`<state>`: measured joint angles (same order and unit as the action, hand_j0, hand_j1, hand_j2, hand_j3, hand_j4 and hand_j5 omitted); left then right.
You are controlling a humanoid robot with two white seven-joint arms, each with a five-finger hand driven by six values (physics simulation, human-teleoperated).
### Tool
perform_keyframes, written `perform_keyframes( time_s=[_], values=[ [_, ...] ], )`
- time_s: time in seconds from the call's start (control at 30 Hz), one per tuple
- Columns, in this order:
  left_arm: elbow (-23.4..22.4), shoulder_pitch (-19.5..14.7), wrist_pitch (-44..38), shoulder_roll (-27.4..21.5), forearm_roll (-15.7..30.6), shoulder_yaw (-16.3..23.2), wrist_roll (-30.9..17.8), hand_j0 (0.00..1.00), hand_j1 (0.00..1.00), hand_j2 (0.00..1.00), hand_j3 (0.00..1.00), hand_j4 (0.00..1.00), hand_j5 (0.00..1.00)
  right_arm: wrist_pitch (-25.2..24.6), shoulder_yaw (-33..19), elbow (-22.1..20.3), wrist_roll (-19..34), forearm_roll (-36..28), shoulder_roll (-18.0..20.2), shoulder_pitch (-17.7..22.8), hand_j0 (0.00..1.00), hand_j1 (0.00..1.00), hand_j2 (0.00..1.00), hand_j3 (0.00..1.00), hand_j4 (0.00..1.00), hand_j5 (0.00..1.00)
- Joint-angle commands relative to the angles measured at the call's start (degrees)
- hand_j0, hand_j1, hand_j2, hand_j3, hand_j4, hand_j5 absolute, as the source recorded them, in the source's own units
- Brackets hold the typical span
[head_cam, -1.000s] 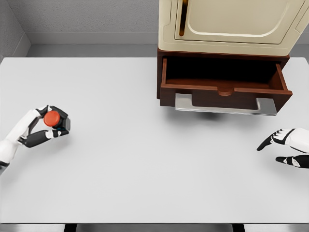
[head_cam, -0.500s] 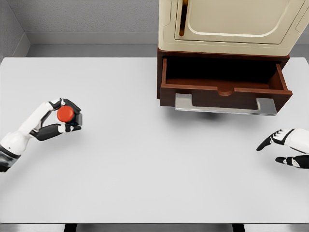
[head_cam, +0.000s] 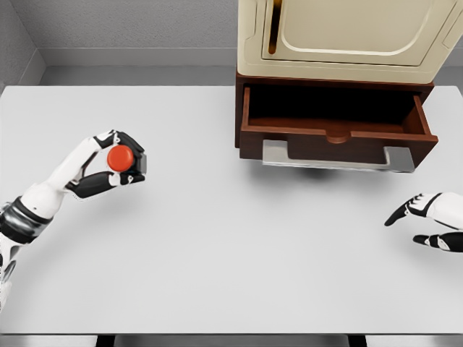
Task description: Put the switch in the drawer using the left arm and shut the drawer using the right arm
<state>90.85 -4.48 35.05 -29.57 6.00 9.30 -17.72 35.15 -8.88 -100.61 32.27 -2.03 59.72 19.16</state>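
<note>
Switch [head_cam: 121, 159]: a dark body with a round red button on top, held above the white table [head_cam: 217, 253] at about nine o'clock in the head view, well apart from the drawer.
Left hand [head_cam: 108, 165]: fingers clamped on the switch, thumb below and the other fingers over the top and far side; the red button faces the camera.
Grip risk: the hold looks like a fingertip pinch on a small block, so I judge a quick swing to the right could let it twist or slip out and fall on the table short of the drawer.
Drawer [head_cam: 336, 119]: pulled open at about one o'clock, under a cream cabinet [head_cam: 347, 36]; its dark inside shows nothing in it that I can make out.
Entry risk: the drawer's left wall and front lip stand between the hand and the opening. Coming in too low could knock the switch or knuckles on the lip; coming in too high could hit the cabinet overhanging the back of the drawer.
Release risk: letting go over the front edge instead of well inside could leave the switch perched on the rim, and it would jam when the drawer is pushed.
Right hand [head_cam: 430, 220]: at about four o'clock by the table's right edge, fingers apart and relaxed, holding nothing.
Timing risk: pushing the drawer before the left hand is out could pinch it.
</note>
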Motion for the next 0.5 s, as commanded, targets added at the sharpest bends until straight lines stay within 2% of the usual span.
perform_keyframes(
  time_s=[0.0, 0.33, 0.47],
  values=[
    [0.47, -0.17, -0.05, 1.18, -0.2, 1.15, -0.03, 0.33, 0.33, 0.33, 0.33, 0.33, 0.33, -0.15, 0.0, -0.02, -0.02, -0.43, 0.14, 0.0, 0.66, 0.66, 0.66, 0.66, 0.66, 0.66],
    [4.34, -2.64, -0.05, 5.75, -2.31, 1.59, -0.12, 0.33, 0.33, 0.33, 0.33, 0.33, 0.33, -0.15, 0.0, 0.06, 0.07, -0.43, 0.14, -0.09, 0.67, 0.67, 0.67, 0.67, 0.67, 0.67],
    [4.16, -4.66, -0.05, 8.48, -5.03, 2.21, -0.12, 0.33, 0.33, 0.33, 0.33, 0.33, 0.33, -0.15, 0.0, 0.06, -0.02, -0.43, 0.14, 0.0, 0.66, 0.66, 0.66, 0.66, 0.66, 0.66]
  ],
)
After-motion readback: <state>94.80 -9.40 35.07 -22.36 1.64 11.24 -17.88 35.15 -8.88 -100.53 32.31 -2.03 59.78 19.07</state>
